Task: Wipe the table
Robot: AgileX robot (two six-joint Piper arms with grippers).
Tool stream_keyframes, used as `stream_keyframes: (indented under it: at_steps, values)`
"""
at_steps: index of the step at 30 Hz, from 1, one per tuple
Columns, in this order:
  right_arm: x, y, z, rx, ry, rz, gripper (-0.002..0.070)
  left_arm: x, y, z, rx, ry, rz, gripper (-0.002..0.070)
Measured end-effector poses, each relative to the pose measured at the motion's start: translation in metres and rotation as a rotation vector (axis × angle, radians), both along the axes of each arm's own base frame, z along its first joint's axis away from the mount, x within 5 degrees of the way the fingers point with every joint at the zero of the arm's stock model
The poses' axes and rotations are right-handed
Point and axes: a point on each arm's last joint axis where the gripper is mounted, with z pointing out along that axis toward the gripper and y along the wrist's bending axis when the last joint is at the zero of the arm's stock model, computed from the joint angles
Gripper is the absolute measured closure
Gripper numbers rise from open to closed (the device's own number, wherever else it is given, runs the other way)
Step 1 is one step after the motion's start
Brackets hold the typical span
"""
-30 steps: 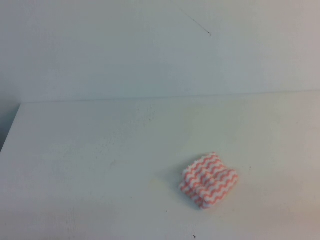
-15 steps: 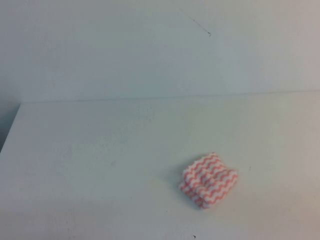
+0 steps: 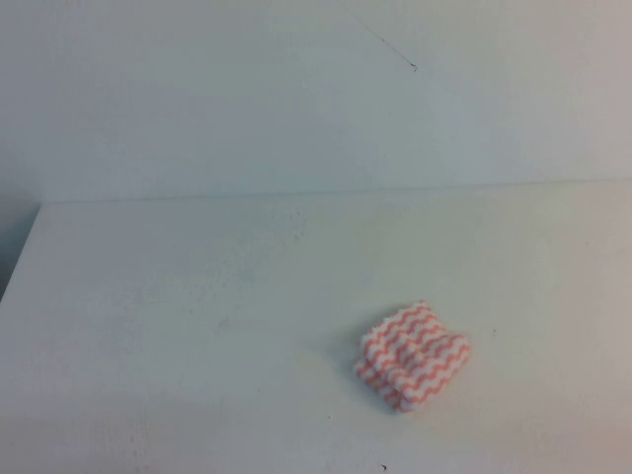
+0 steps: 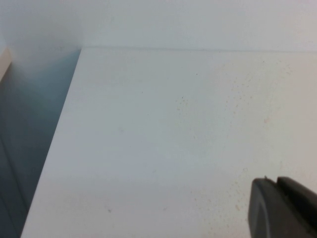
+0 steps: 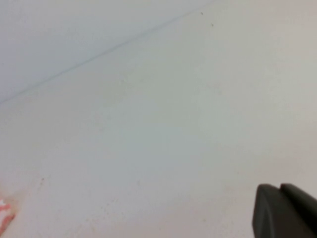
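Raised camera overlooks table [image 3: 148, 296]; wrist cameras hover close.

A folded cloth [image 3: 412, 356], white with pink-red zigzag stripes, is seen lying flat on the white surface [image 3: 197, 296]. It is folded into a thick, roughly square pad, with stacked layers shown along its near edges, and one corner is pointed toward 6 o'clock. It is placed at about 4 o'clock from the surface's middle. Faint specks are scattered over the surface.

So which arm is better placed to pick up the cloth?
Right: the cloth lies right of centre, its corner visible from the right gripper; the left gripper hovers near the table's left edge, cloth unseen.
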Motion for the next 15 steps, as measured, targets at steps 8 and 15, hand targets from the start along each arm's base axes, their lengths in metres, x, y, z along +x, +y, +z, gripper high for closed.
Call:
stream_keyframes:
  at_steps: [8,15]
  values:
    - [0.002,0.002,-0.017,0.072,-0.003,-0.03,0.0678,0.0,0.0,0.0,0.0,0.0,0.0,0.0675]
    - [0.005,0.007,-0.008,0.125,-0.121,0.012,0.0678,0.0,0.0,0.0,0.0,0.0,0.0,0.0675]
